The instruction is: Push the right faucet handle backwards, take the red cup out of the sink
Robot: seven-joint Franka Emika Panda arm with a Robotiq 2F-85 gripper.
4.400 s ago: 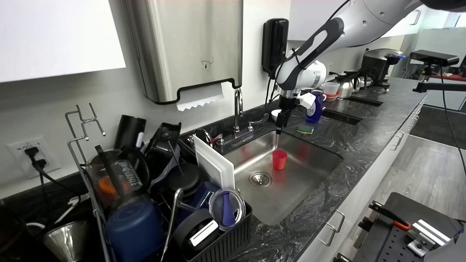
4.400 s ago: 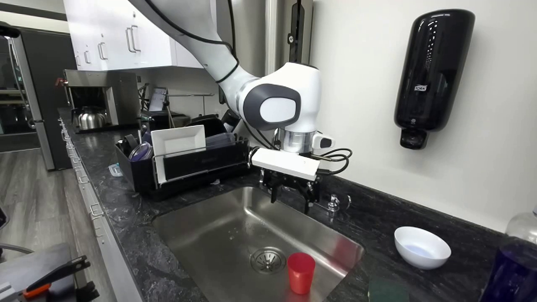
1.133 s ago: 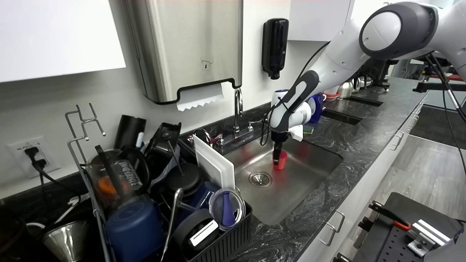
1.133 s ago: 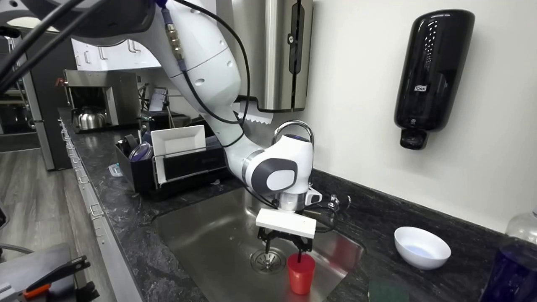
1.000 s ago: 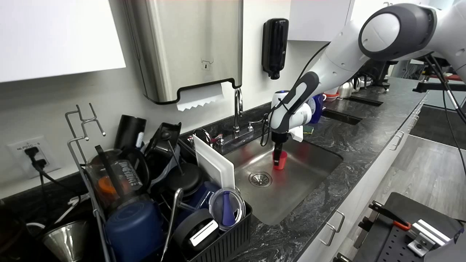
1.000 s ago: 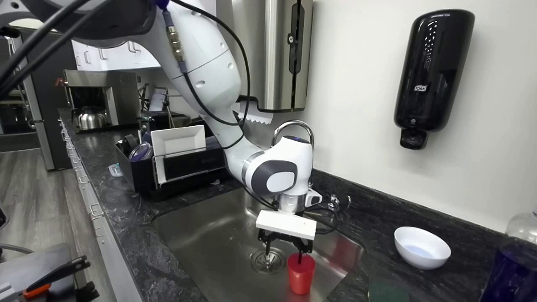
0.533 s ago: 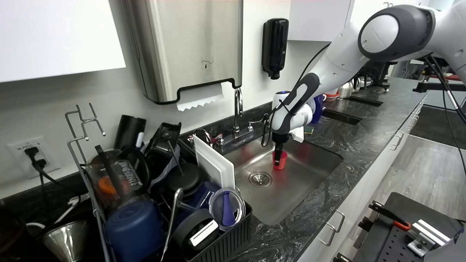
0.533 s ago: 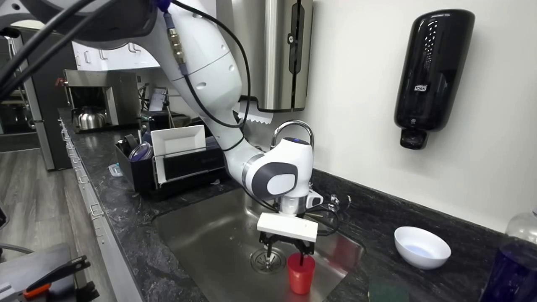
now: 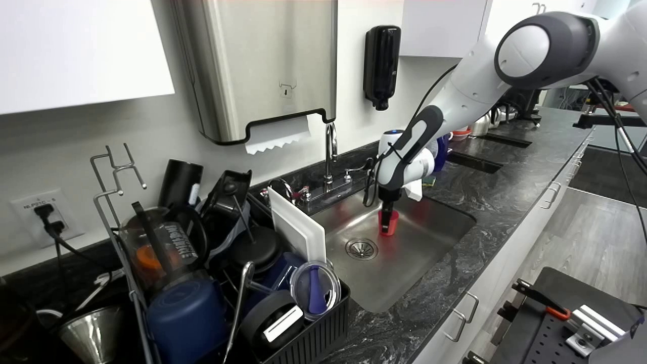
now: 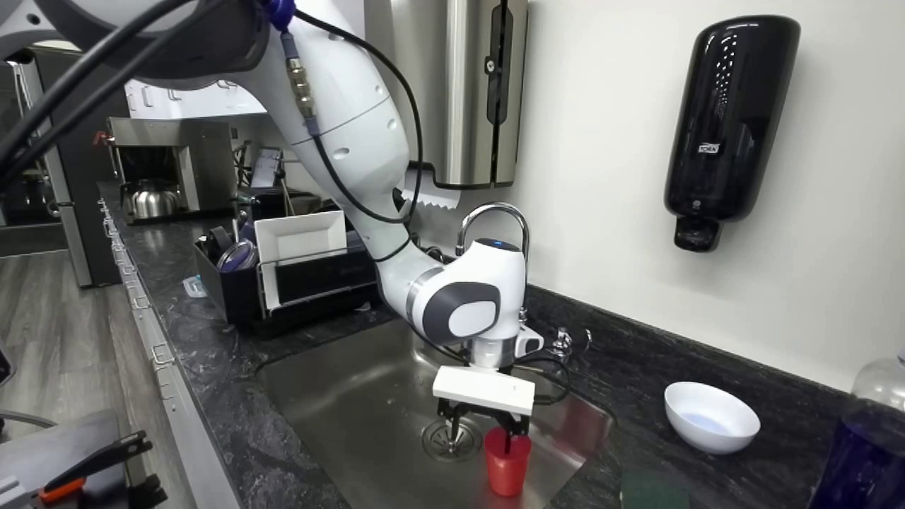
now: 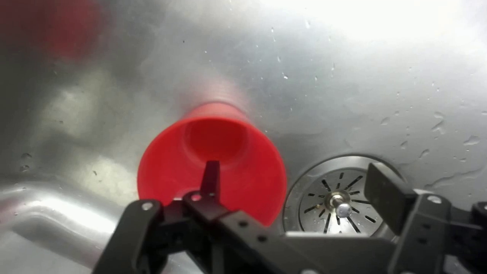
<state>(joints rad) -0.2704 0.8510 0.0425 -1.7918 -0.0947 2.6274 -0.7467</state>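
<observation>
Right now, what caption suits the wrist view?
Open gripper, one finger at the mouth of an upright red cup in a sink.

White arm, dark gray joint covers with white ovals. Black cable, brass-colored connector. Blue light on wrist. Black gripper, silver screws, plain white box.

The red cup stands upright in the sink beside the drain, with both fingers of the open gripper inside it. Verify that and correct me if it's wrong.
Not both: the wrist view shows just one finger of the open gripper inside the red cup; the other finger is outside it, seen against the drain. The rest stands.
</observation>
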